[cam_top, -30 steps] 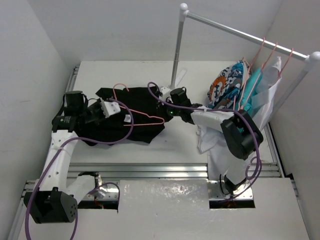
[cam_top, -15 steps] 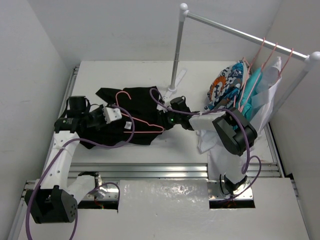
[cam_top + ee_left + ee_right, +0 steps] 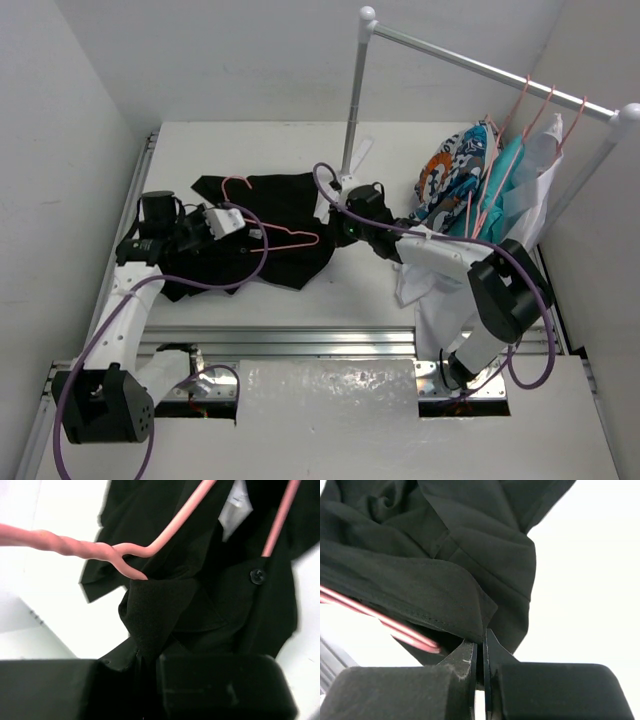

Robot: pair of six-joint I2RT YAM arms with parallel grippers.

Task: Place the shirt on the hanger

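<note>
The black shirt [image 3: 285, 262] lies crumpled at the table's left centre. The pink hanger [image 3: 298, 239] lies on top of it with its hook towards the far side. My left gripper [image 3: 230, 226] is over the shirt's left part. In the left wrist view it [image 3: 147, 657] is shut on a fold of the shirt [image 3: 155, 610] just under the hanger's twisted neck [image 3: 120, 560], with the white neck label [image 3: 234, 507] further off. My right gripper [image 3: 340, 232] is at the shirt's right edge. In the right wrist view it [image 3: 481, 647] is shut on the shirt's hem [image 3: 445, 590], beside the hanger's wire [image 3: 380, 621].
A clothes rack pole [image 3: 352, 100] stands just behind my right gripper. An orange-blue patterned garment [image 3: 455, 175], a teal one [image 3: 505, 185] and a white one [image 3: 425, 275] hang from the rail on the right. Walls close in left and back.
The right arm's elbow has swung out to the right and its gripper has drawn the shirt's right edge with it. The left gripper and hanger have shifted slightly with the shirt.
</note>
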